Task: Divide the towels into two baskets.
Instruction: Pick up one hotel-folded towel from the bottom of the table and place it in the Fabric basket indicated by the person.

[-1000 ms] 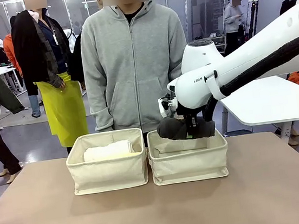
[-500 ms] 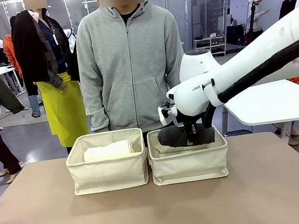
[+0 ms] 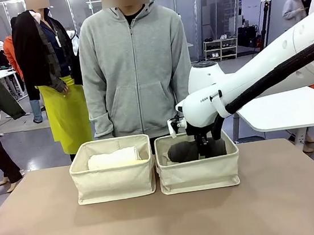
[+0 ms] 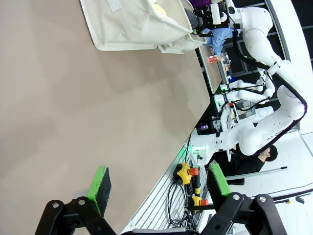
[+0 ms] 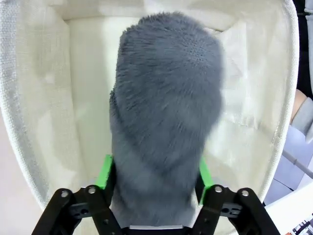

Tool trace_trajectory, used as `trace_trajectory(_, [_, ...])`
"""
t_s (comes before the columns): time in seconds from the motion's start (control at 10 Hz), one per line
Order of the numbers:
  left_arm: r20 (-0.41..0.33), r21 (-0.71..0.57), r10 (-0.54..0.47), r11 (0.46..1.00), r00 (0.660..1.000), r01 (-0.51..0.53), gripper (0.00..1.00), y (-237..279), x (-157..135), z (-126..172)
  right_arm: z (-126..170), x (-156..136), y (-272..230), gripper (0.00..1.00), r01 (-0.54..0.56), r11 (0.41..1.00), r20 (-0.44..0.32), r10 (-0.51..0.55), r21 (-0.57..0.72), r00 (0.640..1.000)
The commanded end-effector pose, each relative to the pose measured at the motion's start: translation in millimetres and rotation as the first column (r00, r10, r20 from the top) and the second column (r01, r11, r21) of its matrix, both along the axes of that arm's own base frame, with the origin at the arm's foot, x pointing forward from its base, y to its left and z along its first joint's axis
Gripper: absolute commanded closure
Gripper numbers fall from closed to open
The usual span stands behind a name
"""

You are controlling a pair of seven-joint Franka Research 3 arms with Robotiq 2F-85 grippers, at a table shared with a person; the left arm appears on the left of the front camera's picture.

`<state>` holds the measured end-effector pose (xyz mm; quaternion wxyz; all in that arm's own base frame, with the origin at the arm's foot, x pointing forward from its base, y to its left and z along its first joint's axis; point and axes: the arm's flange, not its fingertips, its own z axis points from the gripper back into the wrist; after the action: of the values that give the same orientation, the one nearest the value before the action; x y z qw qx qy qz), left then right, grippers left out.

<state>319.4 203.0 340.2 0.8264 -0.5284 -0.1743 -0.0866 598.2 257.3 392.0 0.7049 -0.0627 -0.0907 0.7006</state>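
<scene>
The dark grey towel [image 3: 181,152] lies inside the right basket [image 3: 198,172], on its pale floor. My right gripper [image 3: 203,146] reaches down into that basket. In the right wrist view the grey towel [image 5: 166,112] runs between the green pads [image 5: 104,172], which stand wide at its sides without pinching it, so the right gripper [image 5: 154,174] is open. The left basket [image 3: 114,183] holds a white towel [image 3: 113,157], with a pale yellow edge showing under it. My left gripper [image 4: 156,183] hangs open over bare table, far from the baskets [image 4: 132,24].
A person in a grey hoodie [image 3: 135,68] stands right behind the baskets at the far edge. The brown table [image 3: 169,219] spreads wide in front of them. Other people and a white table [image 3: 281,105] stand farther back.
My right gripper has come down with the dark grey towel from above the rim into the right basket, and its jaws have widened. The left arm has not moved.
</scene>
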Motion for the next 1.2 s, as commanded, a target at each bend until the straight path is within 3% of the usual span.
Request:
trace_trajectory(0.0, [0.009, -0.007, 0.007, 1.0, 1.0, -0.006, 0.0, 0.1, -3.1, 1.3, 7.6, -0.1, 3.1, 0.0, 0.002, 1.0, -0.003, -0.002, -0.017, 1.0])
trace_trajectory(0.3, [0.009, -0.007, 0.007, 1.0, 1.0, -0.006, 0.0, 0.1, -3.1, 1.3, 10.0, -5.2, 3.9, 0.0, 0.0, 1.0, -0.002, 0.0, -0.028, 1.0])
trace_trajectory(0.4, [0.009, -0.007, 0.007, 1.0, 1.0, -0.006, 0.0, 0.1, -3.1, 1.3, 4.3, -4.2, -1.8, 0.0, 0.068, 0.996, -0.008, -0.069, -0.055, 0.998])
trace_trajectory(0.5, [0.009, -0.007, 0.007, 1.0, 1.0, -0.006, 0.0, 0.1, -3.1, 1.3, 9.0, 0.0, 5.2, 0.0, -0.007, 1.0, 0.004, 0.007, 0.0, 1.0])
trace_trajectory(1.1, [0.009, -0.007, 0.007, 1.0, 1.0, -0.006, 0.0, 0.1, -3.1, 1.3, 9.0, 0.0, 5.2, 0.0, -0.007, 1.0, 0.004, 0.007, 0.0, 1.0])
